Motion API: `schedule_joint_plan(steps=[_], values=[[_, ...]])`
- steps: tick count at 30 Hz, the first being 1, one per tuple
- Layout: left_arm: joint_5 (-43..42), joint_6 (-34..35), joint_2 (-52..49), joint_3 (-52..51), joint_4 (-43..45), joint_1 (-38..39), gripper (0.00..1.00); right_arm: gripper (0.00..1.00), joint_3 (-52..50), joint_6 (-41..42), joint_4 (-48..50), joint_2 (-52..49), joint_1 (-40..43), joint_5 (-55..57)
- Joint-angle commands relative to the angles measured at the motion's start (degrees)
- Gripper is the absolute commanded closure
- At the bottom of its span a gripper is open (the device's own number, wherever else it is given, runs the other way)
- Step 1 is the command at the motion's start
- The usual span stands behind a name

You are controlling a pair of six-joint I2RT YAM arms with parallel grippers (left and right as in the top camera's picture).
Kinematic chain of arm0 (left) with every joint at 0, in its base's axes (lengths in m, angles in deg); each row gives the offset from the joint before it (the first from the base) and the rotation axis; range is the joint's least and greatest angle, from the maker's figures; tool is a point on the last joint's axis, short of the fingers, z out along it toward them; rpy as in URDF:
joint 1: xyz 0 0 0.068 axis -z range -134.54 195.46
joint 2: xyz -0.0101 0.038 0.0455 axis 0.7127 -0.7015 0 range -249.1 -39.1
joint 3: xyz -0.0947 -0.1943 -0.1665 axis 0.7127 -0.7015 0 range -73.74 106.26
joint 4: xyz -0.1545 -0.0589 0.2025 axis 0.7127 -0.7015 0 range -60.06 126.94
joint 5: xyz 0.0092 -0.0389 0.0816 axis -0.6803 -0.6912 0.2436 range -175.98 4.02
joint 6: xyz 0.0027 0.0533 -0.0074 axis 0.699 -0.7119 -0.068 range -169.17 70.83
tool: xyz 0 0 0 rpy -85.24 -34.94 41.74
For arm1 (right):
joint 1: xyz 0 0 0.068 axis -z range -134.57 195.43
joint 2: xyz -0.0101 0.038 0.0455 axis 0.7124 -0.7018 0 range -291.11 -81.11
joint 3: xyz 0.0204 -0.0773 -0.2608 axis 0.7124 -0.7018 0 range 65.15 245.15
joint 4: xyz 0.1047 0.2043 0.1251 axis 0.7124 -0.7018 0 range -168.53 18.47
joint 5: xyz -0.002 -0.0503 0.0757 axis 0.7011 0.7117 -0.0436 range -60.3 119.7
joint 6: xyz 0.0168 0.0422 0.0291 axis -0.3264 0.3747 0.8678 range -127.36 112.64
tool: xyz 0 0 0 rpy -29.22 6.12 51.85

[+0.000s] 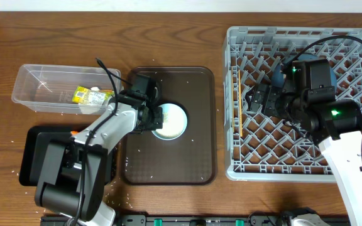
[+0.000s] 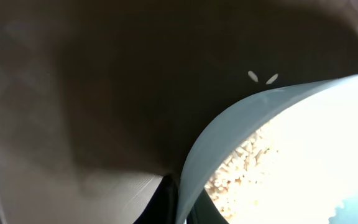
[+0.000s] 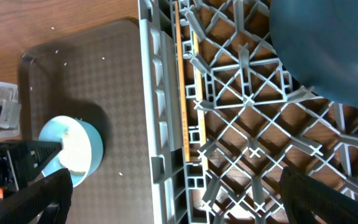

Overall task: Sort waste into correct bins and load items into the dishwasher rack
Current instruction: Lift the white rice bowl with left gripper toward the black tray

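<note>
The blue plate (image 3: 328, 50) is set in the dishwasher rack (image 1: 244, 157); the rice-filled bowl (image 1: 171, 122) is pinched on the brown tray (image 1: 193, 157) by the left end effector (image 1: 158, 118); the right end effector (image 1: 258, 100) is spread.

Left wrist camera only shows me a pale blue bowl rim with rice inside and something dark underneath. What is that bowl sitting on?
Observer: The white bowl with a light-blue outside stands near the middle of the dark-brown rectangular serving tray.
Operator: Where is the rack from there?
Observer: The large grey plastic lattice rack sits right beside the tray, on the robot's right side.
Operator: Is the other arm clear of it?
Observer: No, the right pincer hangs open above the rack, near the side that faces the tray.
</note>
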Motion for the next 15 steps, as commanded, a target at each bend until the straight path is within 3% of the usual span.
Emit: schedule_joint_plan(steps=[1, 4, 5, 7, 10, 15], values=[[0.0, -0.3, -1.7, 0.3, 0.1, 0.0, 0.93, 0.01, 0.1, 0.6, -0.1, 0.6, 0.1, 0.4], [0.0, -0.3, -1.7, 0.3, 0.4, 0.0, 0.92, 0.01, 0.1, 0.6, -0.1, 0.6, 0.1, 0.4], [0.0, -0.3, -1.7, 0.3, 0.6, 0.0, 0.86, 0.01, 0.1, 0.6, 0.0, 0.6, 0.1, 0.4], [0.0, -0.3, -1.7, 0.3, 0.7, 0.0, 0.85, 0.01, 0.1, 0.6, 0.0, 0.6, 0.1, 0.4], [0.0, -0.3, -1.7, 0.3, 0.8, 0.0, 0.94, 0.01, 0.1, 0.6, -0.1, 0.6, 0.1, 0.4], [0.0, -0.4, -0.9, 0.3, -0.2, 0.0, 0.94, 0.01, 0.1, 0.6, -0.1, 0.6, 0.1, 0.4]])
